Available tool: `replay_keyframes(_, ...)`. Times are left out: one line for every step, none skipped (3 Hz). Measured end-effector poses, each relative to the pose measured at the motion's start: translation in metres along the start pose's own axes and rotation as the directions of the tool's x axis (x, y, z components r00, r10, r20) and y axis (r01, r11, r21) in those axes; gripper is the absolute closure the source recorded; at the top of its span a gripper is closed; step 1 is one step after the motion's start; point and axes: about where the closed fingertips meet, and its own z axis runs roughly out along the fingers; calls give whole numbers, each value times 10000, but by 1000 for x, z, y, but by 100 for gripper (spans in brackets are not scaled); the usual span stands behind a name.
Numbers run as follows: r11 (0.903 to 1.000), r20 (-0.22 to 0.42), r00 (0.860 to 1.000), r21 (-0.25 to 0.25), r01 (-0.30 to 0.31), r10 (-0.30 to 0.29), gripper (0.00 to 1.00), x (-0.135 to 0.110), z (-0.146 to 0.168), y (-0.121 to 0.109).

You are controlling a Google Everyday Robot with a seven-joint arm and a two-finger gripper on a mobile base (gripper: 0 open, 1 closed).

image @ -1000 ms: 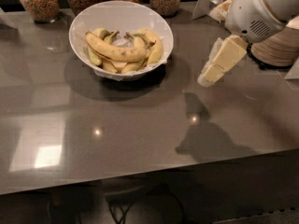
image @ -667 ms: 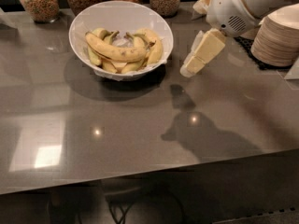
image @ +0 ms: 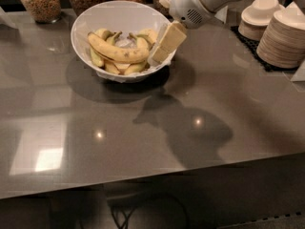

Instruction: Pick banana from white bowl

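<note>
A: Tool position?
B: Tool (image: pixel 158 55) is at the 3 o'clock edge of the white bowl (image: pixel 102 17). It slants down toward 7 o'clock from the white arm housing (image: pixel 195 4). The tip overlaps the rim in this view. Cannot tell if it touches the rim or hangs above it.
A: Wide or narrow?
B: Wide, though from this angle it reads as one cream block.
A: Banana?
B: Banana (image: pixel 116 53) is in the bowl, on top of the pile. It runs from 10 o'clock to 4 o'clock across the middle. Its 4 o'clock end is just beside the tool tip; contact unclear.
A: Rest of the bowl?
B: Shorter bananas (image: pixel 143 42) lie under and behind the long one, mostly at its 12 and 7 o'clock. Dark stems point toward 12.
A: Around it?
B: The bowl stands on the grey table (image: pixel 143 166), toward the table's 11 o'clock. The arm's shadow (image: pixel 190 123) lies on the table at the bowl's 5 o'clock. Jars (image: pixel 40 1) with brown contents line the far edge, from the bowl's 10 to 1 o'clock. A stack of plates (image: pixel 283 35) sits at the tool's 3 o'clock, well apart. Stacked bowls (image: pixel 259 13) are just beside that stack at its 10 o'clock. Both rest on a black mat (image: pixel 248 44).
</note>
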Motion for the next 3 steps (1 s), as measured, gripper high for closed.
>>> replay_keyframes(10000, 1, 10000, -2, 5, -5, 0, 0, 0, 0)
replay_keyframes(9998, 47, 9998, -70, 188, -188, 0, 0, 8, 1)
replay_keyframes(9989, 254, 9986, -67, 473, -471, 0, -5, 22, -5)
